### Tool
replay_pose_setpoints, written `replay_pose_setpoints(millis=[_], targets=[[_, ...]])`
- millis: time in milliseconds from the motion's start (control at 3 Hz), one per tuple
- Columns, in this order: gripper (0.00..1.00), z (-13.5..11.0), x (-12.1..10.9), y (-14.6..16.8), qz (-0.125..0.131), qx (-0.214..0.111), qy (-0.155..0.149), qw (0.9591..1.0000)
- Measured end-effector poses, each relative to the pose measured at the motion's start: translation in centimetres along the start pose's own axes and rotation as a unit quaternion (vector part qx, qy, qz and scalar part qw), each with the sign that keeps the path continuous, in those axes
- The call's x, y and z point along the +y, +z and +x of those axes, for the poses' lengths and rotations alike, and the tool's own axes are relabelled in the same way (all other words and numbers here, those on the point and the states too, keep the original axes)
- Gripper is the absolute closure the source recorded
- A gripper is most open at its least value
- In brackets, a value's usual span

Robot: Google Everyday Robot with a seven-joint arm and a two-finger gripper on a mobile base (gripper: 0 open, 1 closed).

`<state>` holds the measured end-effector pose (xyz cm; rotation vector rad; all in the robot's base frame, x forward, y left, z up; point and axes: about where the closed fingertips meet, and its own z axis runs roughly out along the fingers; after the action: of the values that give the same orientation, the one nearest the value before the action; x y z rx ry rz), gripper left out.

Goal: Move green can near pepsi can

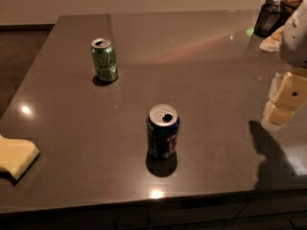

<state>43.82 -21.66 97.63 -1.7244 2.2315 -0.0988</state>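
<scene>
- Camera view: dark glossy table [206, 75] fills most of the view, with light glints on its surface.
- pepsi can [163, 131] stands upright on the table near the front edge. It is dark blue with a red-and-white logo, and its silver top is opened.
- green can [104, 60] stands upright on the table, behind and to the left of the pepsi can and well apart from it. Its top is also opened, and nothing touches it.
- gripper [284, 101] is at the right edge of the view, to the right of the pepsi can and a bit farther back, well apart from it. It is well above the table as pale cream blocks under a white arm part [296, 32].
- Cannot tell how far open the gripper is. Neither can is in it.
- Dark shadow [268, 152] lies on the table to the right of the pepsi can, in front of the gripper.
- Pale yellow flat object [15, 156] is at the table's left edge, far left of the pepsi can.
- Dark mesh container [267, 19] is far behind and to the right of the pepsi can, at the back corner.
</scene>
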Motion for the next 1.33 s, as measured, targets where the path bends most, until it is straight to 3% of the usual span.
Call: replay_pose_setpoints(millis=[667,1000,1333], targets=[[0.00,0.3,-0.3,-0.2,-0.008,0.000,0.007,0.9999],[0.00,-1.5,-1.3,-0.1,-0.010,-0.008,0.002,0.9999],[0.00,-4.8,-3.1,0.4,-0.003,-0.020,-0.003,0.9998]])
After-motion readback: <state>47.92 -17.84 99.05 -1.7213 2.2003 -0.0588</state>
